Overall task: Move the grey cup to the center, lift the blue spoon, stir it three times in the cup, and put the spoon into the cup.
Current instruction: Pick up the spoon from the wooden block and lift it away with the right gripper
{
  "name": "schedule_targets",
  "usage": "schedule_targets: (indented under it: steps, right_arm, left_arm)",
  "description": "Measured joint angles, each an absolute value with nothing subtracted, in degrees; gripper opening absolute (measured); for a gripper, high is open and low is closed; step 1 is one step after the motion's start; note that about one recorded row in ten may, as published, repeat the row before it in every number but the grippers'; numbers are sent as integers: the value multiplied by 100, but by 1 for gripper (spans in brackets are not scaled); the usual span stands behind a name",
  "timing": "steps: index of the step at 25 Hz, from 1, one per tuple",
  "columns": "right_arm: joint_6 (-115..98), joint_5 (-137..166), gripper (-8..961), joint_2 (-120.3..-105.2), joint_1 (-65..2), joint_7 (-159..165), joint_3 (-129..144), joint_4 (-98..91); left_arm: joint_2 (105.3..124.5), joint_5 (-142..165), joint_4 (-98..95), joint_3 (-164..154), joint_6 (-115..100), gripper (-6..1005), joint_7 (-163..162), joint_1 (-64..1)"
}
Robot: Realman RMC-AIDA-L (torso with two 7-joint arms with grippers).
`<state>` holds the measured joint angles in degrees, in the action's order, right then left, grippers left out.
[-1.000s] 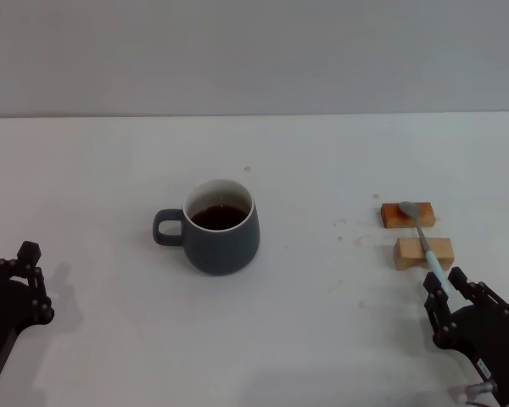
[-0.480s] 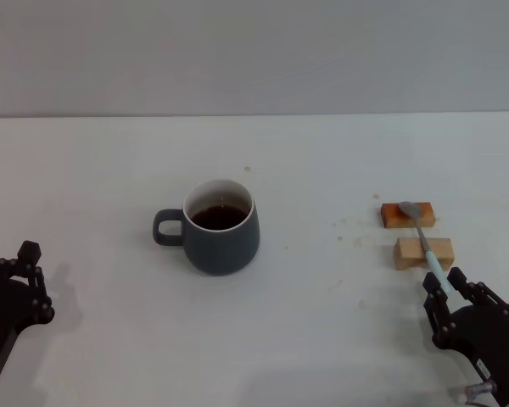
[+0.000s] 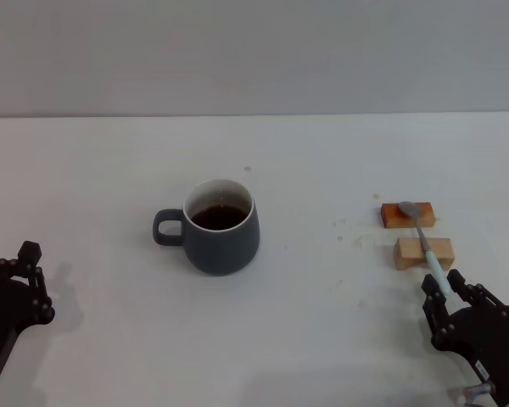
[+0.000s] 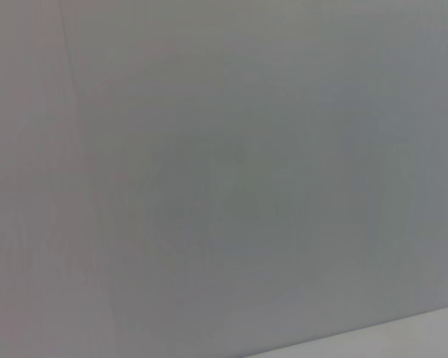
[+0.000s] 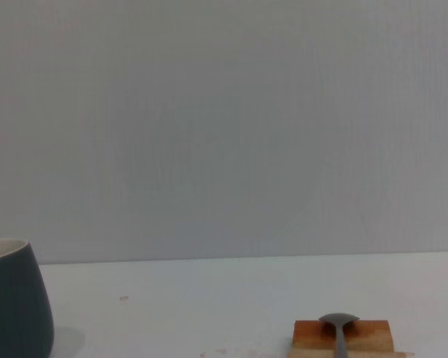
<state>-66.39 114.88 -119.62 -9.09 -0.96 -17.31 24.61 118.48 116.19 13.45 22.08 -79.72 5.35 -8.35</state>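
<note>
My right gripper [image 3: 449, 296] sits just in front of the blue spoon [image 3: 425, 241], fingers apart around its handle tip; closing off-centre could flick it off the wooden blocks [image 3: 423, 253]. Left gripper [image 3: 21, 280], fingers closed, idles well left of the grey cup [image 3: 220, 227].

No text, label, brand, number or sign can be read in any view. The grey cup [image 3: 221, 226], the blue spoon [image 3: 426, 246] and the wooden blocks [image 3: 422, 253] carry no writing.
</note>
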Motion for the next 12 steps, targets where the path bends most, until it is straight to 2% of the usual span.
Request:
schedule_targets:
  steps: [12]
  right_arm:
    - [-6637,11498,303,-11964,-895,-97,-1732,2464]
  left_arm:
    - [11848,11619,1345,2206,-7972,-1,535,-835]
